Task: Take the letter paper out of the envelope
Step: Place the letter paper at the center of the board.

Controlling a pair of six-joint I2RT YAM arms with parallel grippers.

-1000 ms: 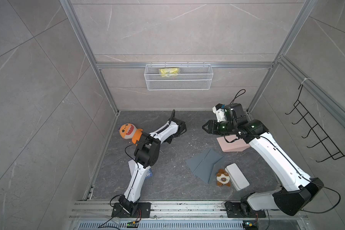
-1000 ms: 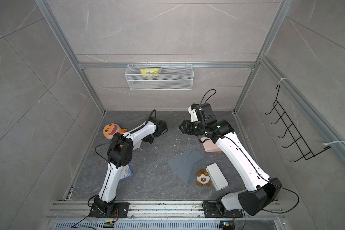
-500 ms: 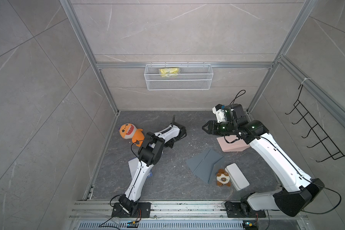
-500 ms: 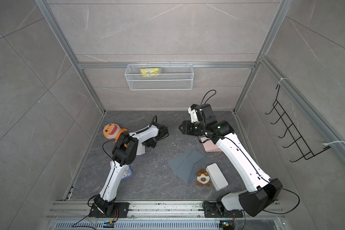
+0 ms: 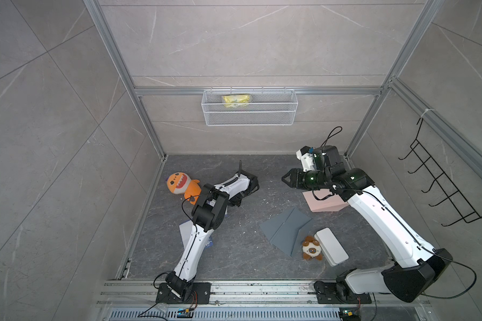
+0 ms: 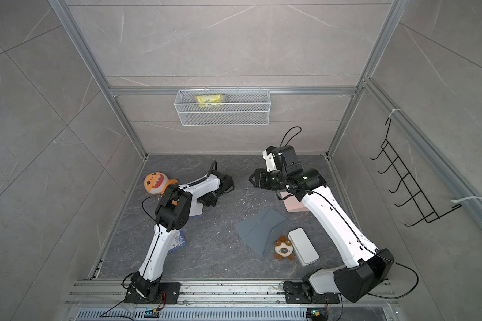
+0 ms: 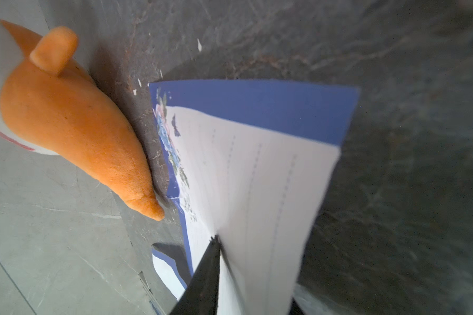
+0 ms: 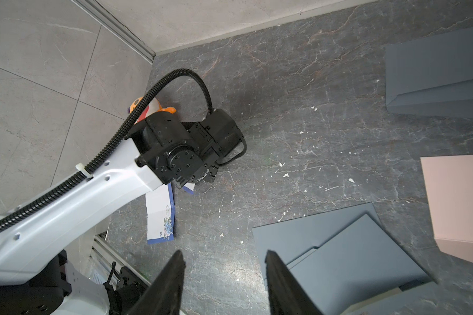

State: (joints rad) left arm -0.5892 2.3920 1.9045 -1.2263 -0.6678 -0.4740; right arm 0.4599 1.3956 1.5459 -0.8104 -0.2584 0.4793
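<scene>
The paper (image 7: 251, 177) sits at the left pincer (image 6: 208, 200), gripped or loose I cannot tell, so it may slip against the toy (image 7: 66, 122) just beside it; the right pincer (image 8: 224, 253) is open.

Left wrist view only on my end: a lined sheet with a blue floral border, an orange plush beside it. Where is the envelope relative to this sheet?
Observer: In both top views the grey envelope lies flat on the floor on the right arm's side, well apart from the letter paper at the left gripper.
Operator: Is the right arm holding anything?
Observer: No. The right gripper is open and empty, raised above the floor near a pink flat item.
Operator: Anything next to the envelope?
Observer: A small brown plush and a white case sit beside its edge nearest the arm bases.
</scene>
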